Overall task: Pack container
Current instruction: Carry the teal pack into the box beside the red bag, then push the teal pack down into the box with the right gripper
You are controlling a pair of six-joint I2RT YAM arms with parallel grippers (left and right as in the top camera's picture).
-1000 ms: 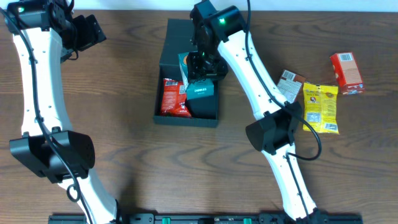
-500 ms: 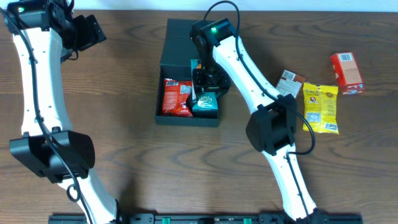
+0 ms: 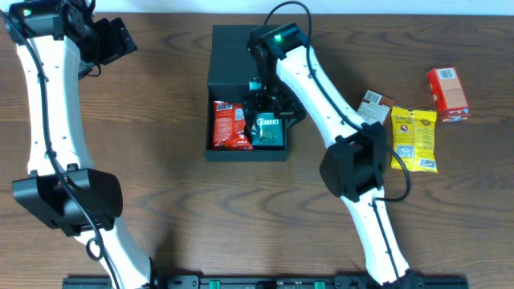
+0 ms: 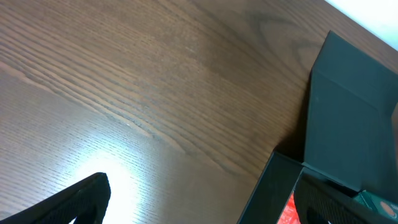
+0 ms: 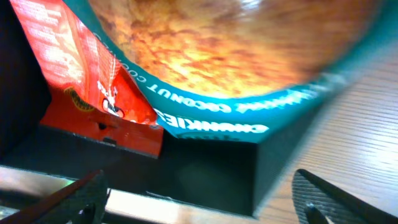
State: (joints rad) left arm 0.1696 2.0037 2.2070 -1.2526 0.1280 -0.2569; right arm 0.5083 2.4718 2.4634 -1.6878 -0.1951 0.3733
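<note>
Inspection of the packing station: the container (image 3: 233,54) sits open at the back middle of the table (image 3: 161,185), its lid folded flat away from the robot. A red packet (image 3: 228,127) lies in the left half. The teal packet (image 3: 270,131), which a second ago stood on edge in the right gripper (image 3: 270,103) above the box, now leans at a tilt in the right half, beside the red one. The box has also been nudged slightly rightward in the process. In the right wrist view the fingers stand wide apart with nothing between them, so I judge the packet released. The left gripper (image 4: 199,190) waits at the far left corner, spread and empty. Two items are therefore packed. The yellow packet (image 3: 414,138), a small brown packet (image 3: 374,107) and the red carton (image 3: 447,94) remain outside, right of the box.
</note>
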